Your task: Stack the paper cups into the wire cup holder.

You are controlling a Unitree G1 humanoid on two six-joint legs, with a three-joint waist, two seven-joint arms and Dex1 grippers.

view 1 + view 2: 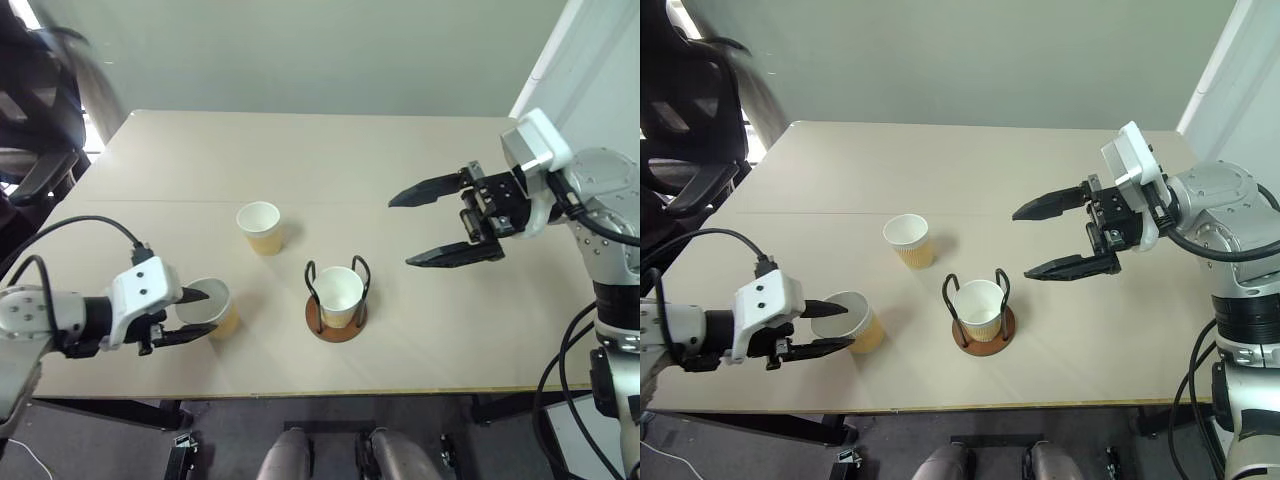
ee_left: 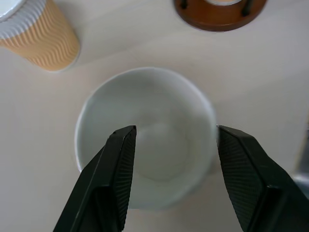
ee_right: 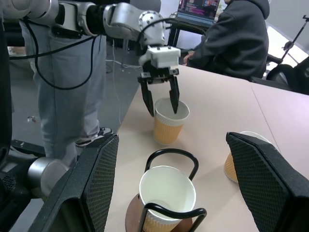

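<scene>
One paper cup (image 1: 339, 293) is already seated upright in the wire cup holder (image 1: 337, 322), near the front edge of the table (image 1: 300, 160), so that the next cups can be dropped into it. The left gripper (image 1: 196, 314) is brought to the rim of a second cup (image 1: 207, 305), which stands to the left of the holder; its jaws are parted, with one finger seen over the cup's white inside and the other outside the wall, which suggests a pinch on the rim is being set up, though no grip is closed yet. The right gripper (image 1: 452, 222) is held above the table on the right, well apart from every cup, its jaws wide open and empty, probably kept out of the way. A third cup (image 1: 260, 227) is left standing farther back, between the other two. All three cups are alike: tapered, with a ribbed tan-yellow sleeve, white rim and white inside. The holder is a round reddish-brown disc with two black wire loops.
</scene>
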